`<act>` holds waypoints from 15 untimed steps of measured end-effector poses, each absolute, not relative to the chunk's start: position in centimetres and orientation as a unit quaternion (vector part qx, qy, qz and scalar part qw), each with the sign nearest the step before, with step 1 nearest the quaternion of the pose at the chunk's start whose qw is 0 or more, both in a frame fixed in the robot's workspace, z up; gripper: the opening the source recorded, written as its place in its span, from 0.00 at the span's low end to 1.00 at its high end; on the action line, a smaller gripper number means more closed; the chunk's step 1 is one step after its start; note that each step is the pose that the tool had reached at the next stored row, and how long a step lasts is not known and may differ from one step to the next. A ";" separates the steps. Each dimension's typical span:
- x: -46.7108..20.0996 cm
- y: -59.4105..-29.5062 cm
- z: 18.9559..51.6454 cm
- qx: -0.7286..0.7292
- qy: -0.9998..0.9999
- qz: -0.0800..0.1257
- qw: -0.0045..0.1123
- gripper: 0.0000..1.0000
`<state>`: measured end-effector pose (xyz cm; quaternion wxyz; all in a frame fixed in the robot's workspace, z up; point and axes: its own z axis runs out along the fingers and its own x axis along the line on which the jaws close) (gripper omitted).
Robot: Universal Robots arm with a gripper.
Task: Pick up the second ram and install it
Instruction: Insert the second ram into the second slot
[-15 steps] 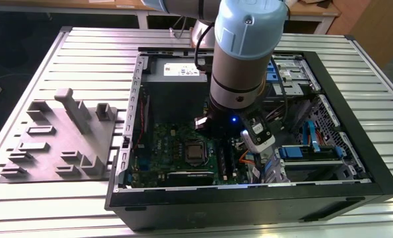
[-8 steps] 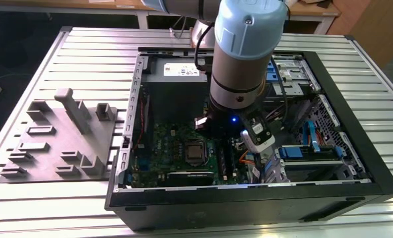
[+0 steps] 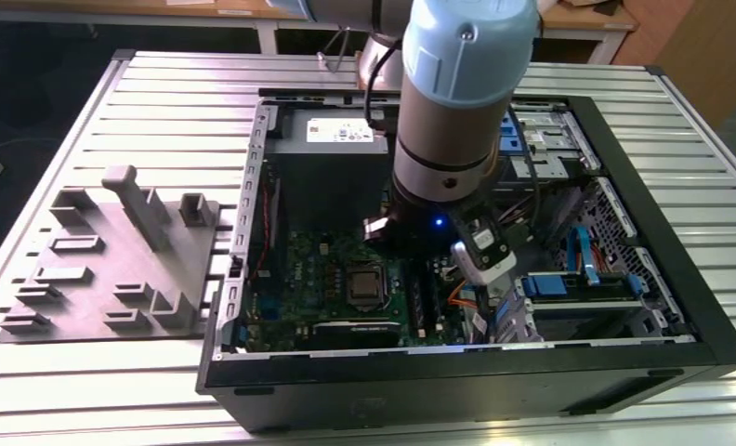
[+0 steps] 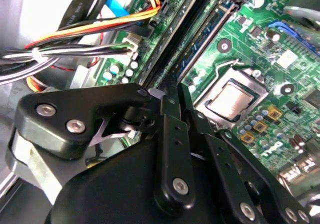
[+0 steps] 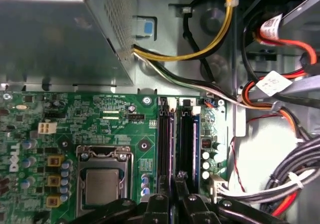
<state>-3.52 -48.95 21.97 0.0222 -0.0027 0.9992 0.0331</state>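
Hovering jaws over board slots

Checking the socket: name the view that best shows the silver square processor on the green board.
The second wrist view: the silver square processor lies whole and unobstructed. The first wrist view shows it head-on, one edge behind the gripper. The exterior view shows it far off beside the arm.

Open black PC case sits on the slatted metal table – green board inside, arm reaching down into it. Grey plastic fixture lies at about 9 o'clock from the case.
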 end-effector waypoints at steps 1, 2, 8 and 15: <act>-3.5 -49.0 22.3 -0.003 0.999 0.033 0.022 0.19; -3.5 -49.0 22.5 -0.003 0.999 0.033 0.022 0.19; -3.5 -49.0 23.1 -0.003 0.999 0.033 0.022 0.19; -3.5 -49.0 23.2 -0.003 0.999 0.033 0.022 0.19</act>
